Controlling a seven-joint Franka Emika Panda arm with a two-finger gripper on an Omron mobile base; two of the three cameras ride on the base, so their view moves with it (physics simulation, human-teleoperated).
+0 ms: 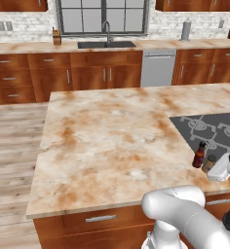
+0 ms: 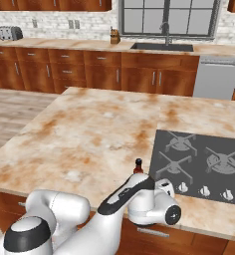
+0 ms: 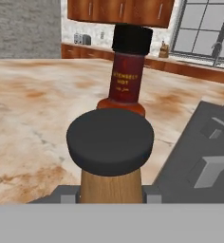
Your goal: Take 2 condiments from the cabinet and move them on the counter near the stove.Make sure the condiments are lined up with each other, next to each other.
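Kitchen island counter (image 1: pixel 102 141), beige marbled. Gripper (image 3: pixel 111 192) pinches the tan shaker (image 3: pixel 111 156) upright, at the counter's front edge. Sauce bottle (image 3: pixel 127 71) stands just beyond, directly behind in line, touching or nearly. Stove (image 2: pixel 204 167) alongside. Count: 2 condiments, 1 shaker, 1 bottle.

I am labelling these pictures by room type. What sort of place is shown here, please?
A home kitchen, rendered rather than real. The signs: a black stove set into a marbled island counter, a sink under a window, and wooden drawers along the wall.
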